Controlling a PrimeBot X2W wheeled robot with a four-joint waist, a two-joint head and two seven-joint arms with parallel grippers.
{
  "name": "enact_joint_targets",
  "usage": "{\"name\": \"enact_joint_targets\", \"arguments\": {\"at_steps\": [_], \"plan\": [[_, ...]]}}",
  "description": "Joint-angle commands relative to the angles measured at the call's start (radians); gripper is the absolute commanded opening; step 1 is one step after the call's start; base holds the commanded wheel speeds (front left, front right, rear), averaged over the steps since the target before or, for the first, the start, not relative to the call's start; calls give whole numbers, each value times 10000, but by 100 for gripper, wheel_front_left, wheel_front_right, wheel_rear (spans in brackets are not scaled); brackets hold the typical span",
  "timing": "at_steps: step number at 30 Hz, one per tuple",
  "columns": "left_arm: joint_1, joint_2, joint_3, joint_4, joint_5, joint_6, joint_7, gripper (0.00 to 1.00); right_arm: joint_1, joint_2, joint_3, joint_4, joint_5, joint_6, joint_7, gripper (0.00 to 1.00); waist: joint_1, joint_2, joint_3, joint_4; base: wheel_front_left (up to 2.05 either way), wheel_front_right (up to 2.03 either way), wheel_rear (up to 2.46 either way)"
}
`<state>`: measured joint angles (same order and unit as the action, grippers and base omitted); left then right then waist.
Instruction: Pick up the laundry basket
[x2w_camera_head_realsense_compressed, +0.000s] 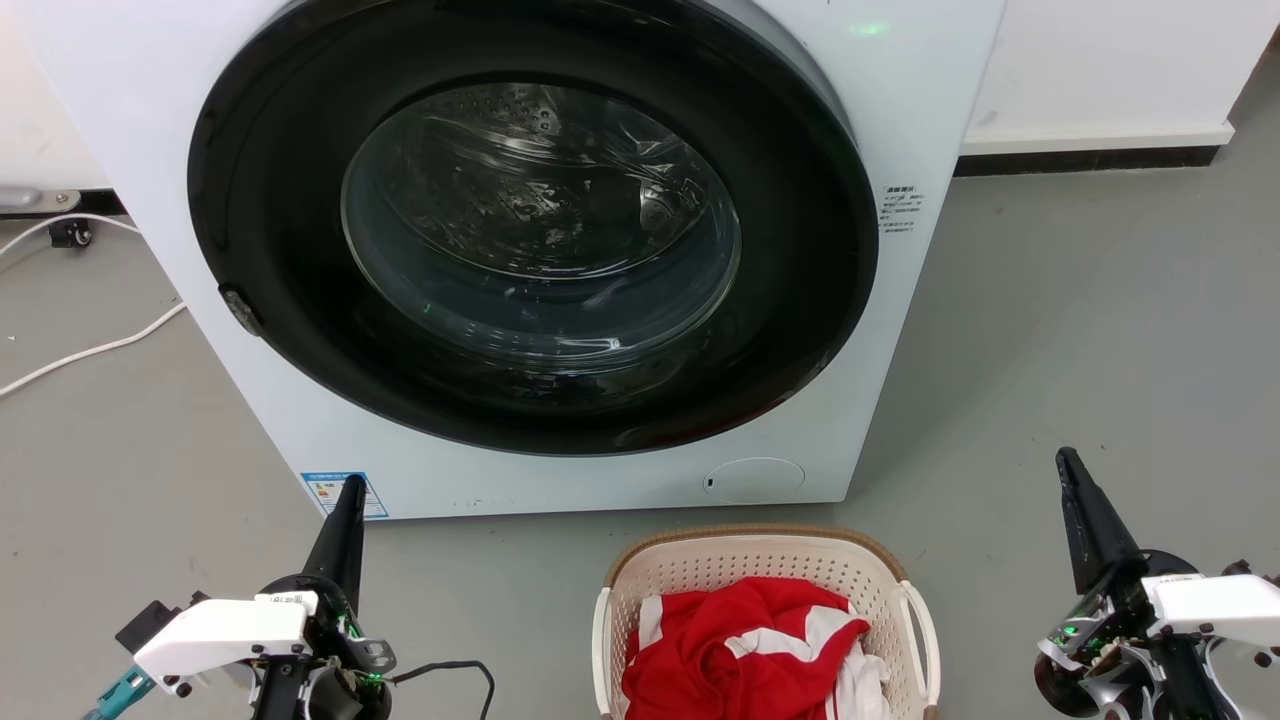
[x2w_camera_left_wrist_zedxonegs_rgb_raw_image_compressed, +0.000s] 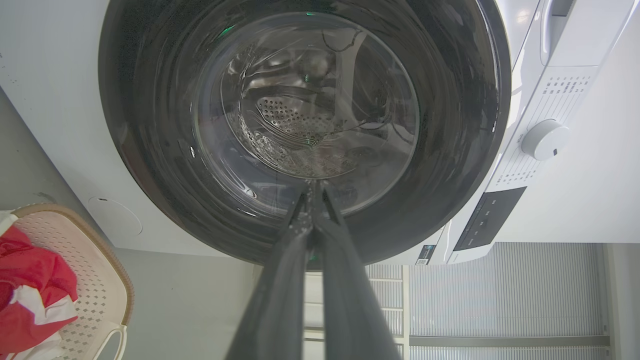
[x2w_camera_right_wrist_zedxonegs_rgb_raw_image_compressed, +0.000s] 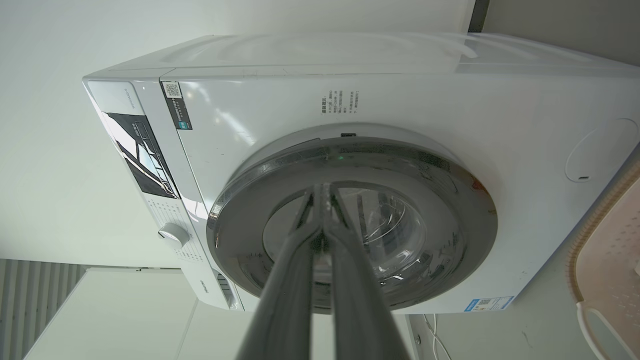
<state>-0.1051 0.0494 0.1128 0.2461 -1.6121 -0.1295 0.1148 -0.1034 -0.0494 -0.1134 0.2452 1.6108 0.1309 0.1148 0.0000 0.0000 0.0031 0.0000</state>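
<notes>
Basket (x2w_camera_head_realsense_compressed: 760, 565): on floor (x2w_camera_head_realsense_compressed: 1100, 350) before washer (x2w_camera_head_realsense_compressed: 900, 100) — red cloth (x2w_camera_head_realsense_compressed: 730, 640) inside.
Left claw (x2w_camera_head_realsense_compressed: 351, 490): 2 fingers pressed together, empty, left of basket.
Right claw (x2w_camera_head_realsense_compressed: 1068, 468): closed too — empty.

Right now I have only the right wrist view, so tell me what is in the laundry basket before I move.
Observer: The head view shows a red and white garment bunched inside the laundry basket.
Operator: Report the left gripper's state.
Observer: The left gripper is shut, fingertips together, pointing at the washing machine door and holding nothing.
Operator: Place the basket relative to both arms.
Observer: In the head view it sits on the floor between them, with the left gripper to its left and the right gripper to its right, neither touching it.
</notes>
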Motion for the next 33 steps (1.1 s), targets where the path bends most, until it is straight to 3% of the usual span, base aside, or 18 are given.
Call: {"name": "enact_joint_targets", "arguments": {"at_steps": [1,18,19,26,33], "plan": [[-87,16,22,2,-18,-38,23,0,-111,-16,-6,4,43,-3,18,0,0,0,0,0,0,0,0],[-87,16,22,2,-18,-38,21,0,-112,-16,-5,4,44,-3,17,0,0,0,0,0,0,0,0],[1,-2,-2,9,0,2,-2,100,1,0,0,9,0,0,-1,100,0,0,0,0,0,0,0],[329,-41,-58,187,124,12,-173,100,364,23,37,240,-144,-2,-173,100,0,0,4,1,0,0,0],[358,-36,18,-139,1009,19,-477,100,435,20,-58,-43,-1132,-2,-477,100,0,0,9,4,0,0,0]]}}
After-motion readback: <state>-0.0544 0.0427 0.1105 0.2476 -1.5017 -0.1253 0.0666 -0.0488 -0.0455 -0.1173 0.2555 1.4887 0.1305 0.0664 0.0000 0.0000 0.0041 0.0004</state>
